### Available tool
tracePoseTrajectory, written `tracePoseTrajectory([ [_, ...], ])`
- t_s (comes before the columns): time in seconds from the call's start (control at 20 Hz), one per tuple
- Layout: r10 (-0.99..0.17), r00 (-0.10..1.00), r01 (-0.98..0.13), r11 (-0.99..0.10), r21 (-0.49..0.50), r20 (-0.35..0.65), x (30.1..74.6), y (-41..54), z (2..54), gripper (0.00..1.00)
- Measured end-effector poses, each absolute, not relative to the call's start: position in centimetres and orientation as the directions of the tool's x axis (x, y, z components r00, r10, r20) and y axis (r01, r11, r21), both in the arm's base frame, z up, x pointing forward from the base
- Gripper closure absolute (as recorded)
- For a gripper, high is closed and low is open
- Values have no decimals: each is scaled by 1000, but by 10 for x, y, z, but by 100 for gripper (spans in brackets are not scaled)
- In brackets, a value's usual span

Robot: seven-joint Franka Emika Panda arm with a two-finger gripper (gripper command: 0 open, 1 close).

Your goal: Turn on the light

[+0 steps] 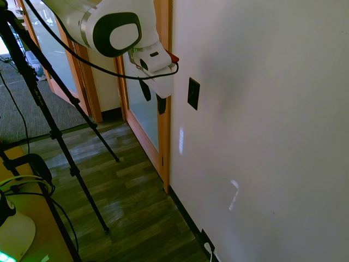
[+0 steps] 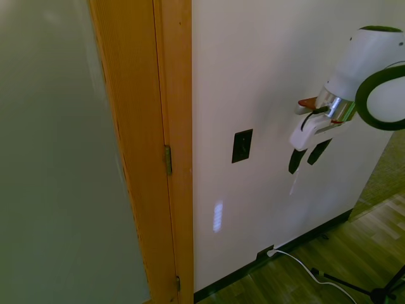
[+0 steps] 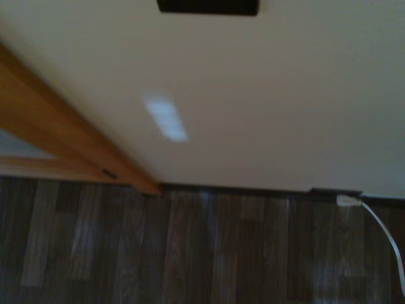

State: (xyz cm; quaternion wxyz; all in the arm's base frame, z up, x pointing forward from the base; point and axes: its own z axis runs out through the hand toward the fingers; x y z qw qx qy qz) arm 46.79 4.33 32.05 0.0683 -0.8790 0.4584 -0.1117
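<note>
The small black upright rectangular switch plate [image 1: 193, 93] is mounted on the cream wall [image 1: 262, 109], just beside the orange-brown wooden door frame [image 1: 163, 136]. In the second exterior view the same plate [image 2: 242, 145] sits between the frame [image 2: 174, 145] and the gripper [image 2: 304, 158], with bare wall showing on both sides of it. The white arm's gripper [image 1: 152, 97] hangs in the air near the plate without touching it, its two black fingers [image 2: 295, 161] pointing down and standing slightly apart with nothing between them. The wrist view shows the plate's lower edge [image 3: 207, 6], a pale patch of light [image 3: 166, 118] on the wall below it, the dark wood plank floor [image 3: 158, 247], and a white plug [image 3: 348, 201] at the baseboard.
</note>
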Motion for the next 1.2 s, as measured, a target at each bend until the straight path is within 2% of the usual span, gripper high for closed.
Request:
tracePoseTrajectory([
  [0.35, -863, 461, -813, -504, -292, 207, 514, 58, 318, 0],
  [0.85, -884, 383, -840, -454, -299, 268, 589, 81, 294, 0],
  [0.9, -887, 378, -843, -448, -299, 265, 595, 83, 290, 100],
  [1.2, -901, 331, -850, -414, -327, 280, 606, 73, 280, 100],
])
